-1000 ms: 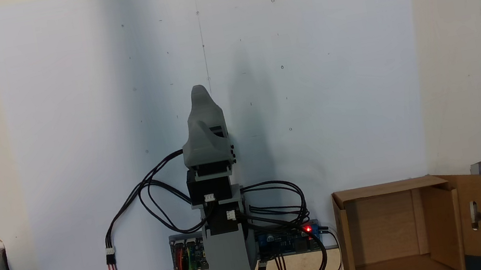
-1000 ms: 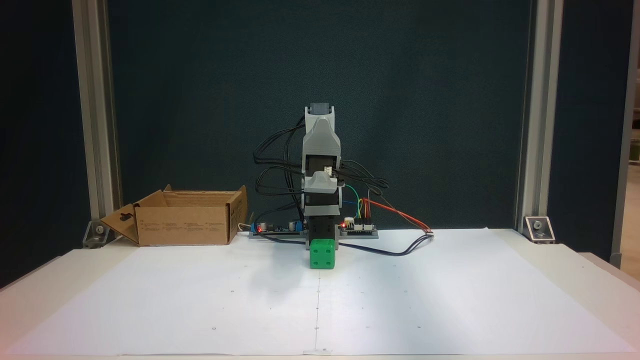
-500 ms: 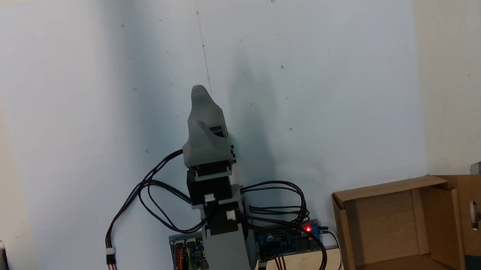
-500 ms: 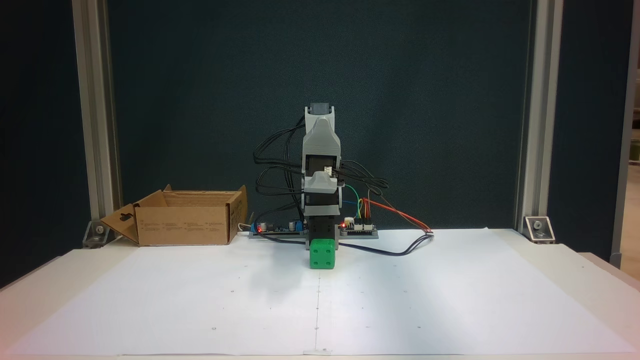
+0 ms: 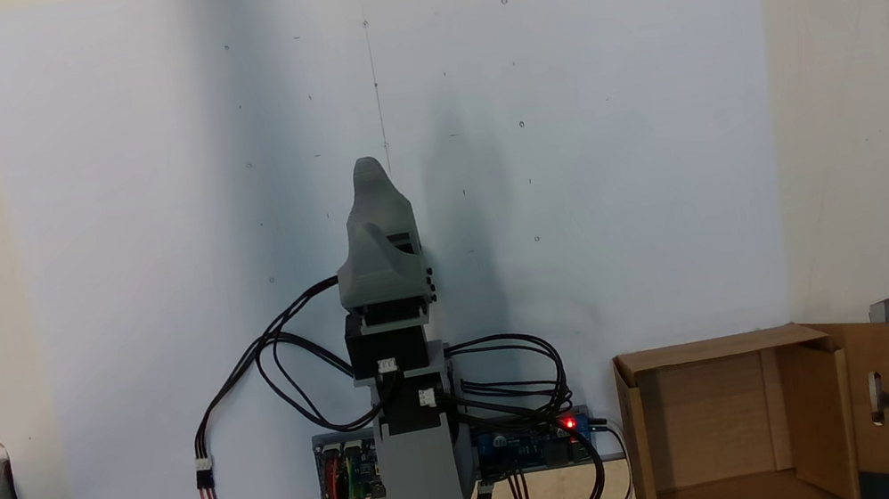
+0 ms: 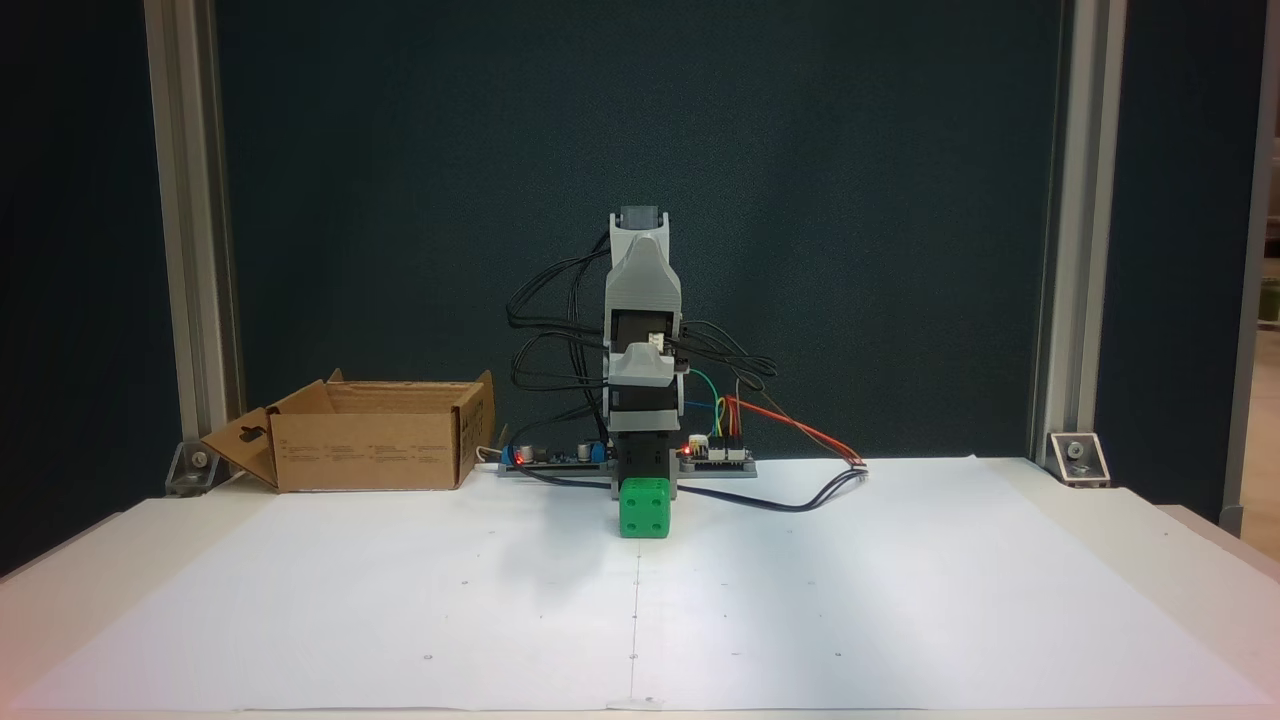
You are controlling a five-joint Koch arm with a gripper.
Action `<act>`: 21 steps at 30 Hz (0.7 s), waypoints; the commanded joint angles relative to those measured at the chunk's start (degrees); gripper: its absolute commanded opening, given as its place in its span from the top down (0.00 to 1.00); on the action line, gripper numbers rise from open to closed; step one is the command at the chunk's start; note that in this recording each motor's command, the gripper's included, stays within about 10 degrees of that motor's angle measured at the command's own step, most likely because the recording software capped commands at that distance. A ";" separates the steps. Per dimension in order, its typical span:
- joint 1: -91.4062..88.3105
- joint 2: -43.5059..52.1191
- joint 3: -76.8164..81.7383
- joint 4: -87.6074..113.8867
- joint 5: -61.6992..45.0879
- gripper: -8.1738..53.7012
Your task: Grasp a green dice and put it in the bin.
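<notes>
Cardboard at the far left of a fixed view: the bin (image 6: 370, 440), a brown box standing open-topped on the counter (image 6: 900, 600), one flap with a slot-shaped cutout splayed outward toward the aluminium frame post (image 6: 190, 250). Toward the centre, the arm (image 6: 642, 340) is folded upright over its base, black cables looping to either side and circuit boards (image 6: 715, 455) with a red light at its foot. The gripper (image 5: 374, 198) appears from above as a single grey tapered shell pointing away from the base; its jaws lie one behind the other, so I cannot tell whether they are spread or pressed together. The green dice (image 6: 644, 508) sits on the white paper sheet (image 6: 800, 600) directly in front of the base, just beside it and well apart from the bin, untouched; the grasp step has not begun. Judged from its look, the dice is a light, rigid cube with rounded corners and smooth faces, likely a little slippery, so the hold belongs on two opposite flat faces, centred and clear of the corners, with the jaws squared to them. At the right, coloured wires (image 6: 800, 435) trail from the boards across the sheet, clear of the dice.
</notes>
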 commanded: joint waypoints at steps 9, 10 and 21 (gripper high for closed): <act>-0.26 5.63 2.72 -1.93 -2.81 0.14; -0.26 5.54 2.72 -1.93 -2.81 0.14; -1.76 5.54 2.72 -1.93 -2.46 0.14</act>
